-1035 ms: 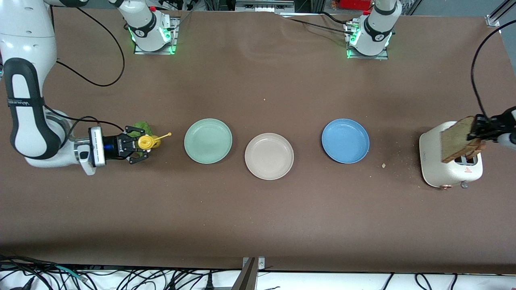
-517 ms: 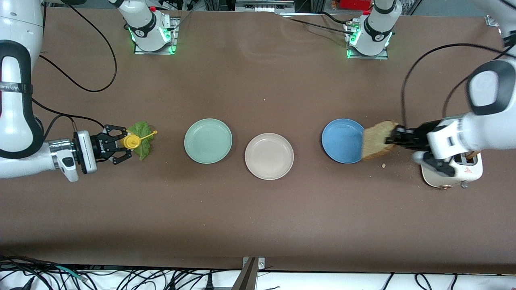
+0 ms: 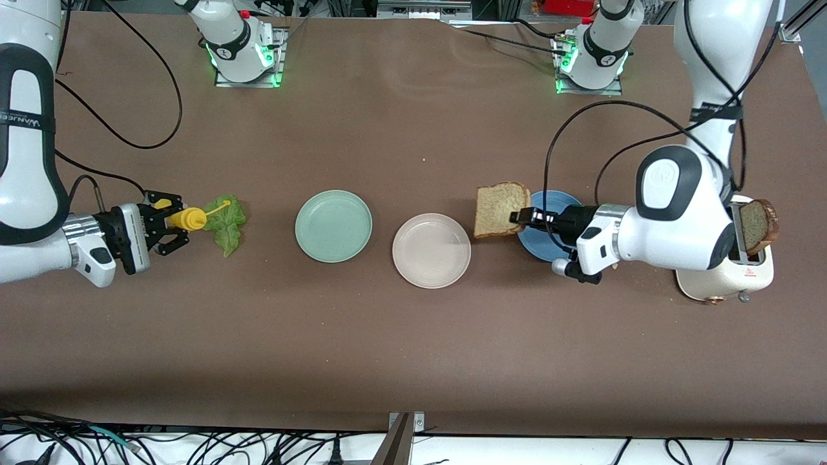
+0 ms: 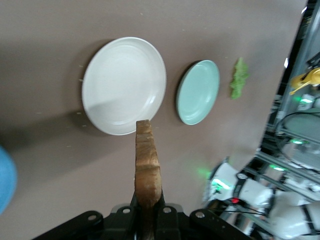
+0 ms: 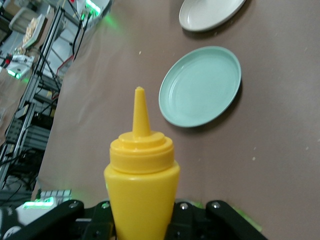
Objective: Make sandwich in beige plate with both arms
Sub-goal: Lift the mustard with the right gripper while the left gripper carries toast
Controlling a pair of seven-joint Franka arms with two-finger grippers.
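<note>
The left gripper [image 3: 521, 217] has its fingers clamped on a bread slice [image 3: 500, 208], in the air just beside the beige plate [image 3: 431, 250]. The right gripper [image 3: 173, 220] has its fingers clamped on a yellow squeeze bottle [image 3: 187, 219] beside the lettuce leaf [image 3: 227, 223]; its arm reads "WANJEE"

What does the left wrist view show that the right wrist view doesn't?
Only the left wrist view: the bread slice shut in the left gripper, the lettuce, a blue plate's edge. Only the right wrist view: the yellow bottle up close, clamped in the right gripper. Both: the beige plate and the green plate.
</note>
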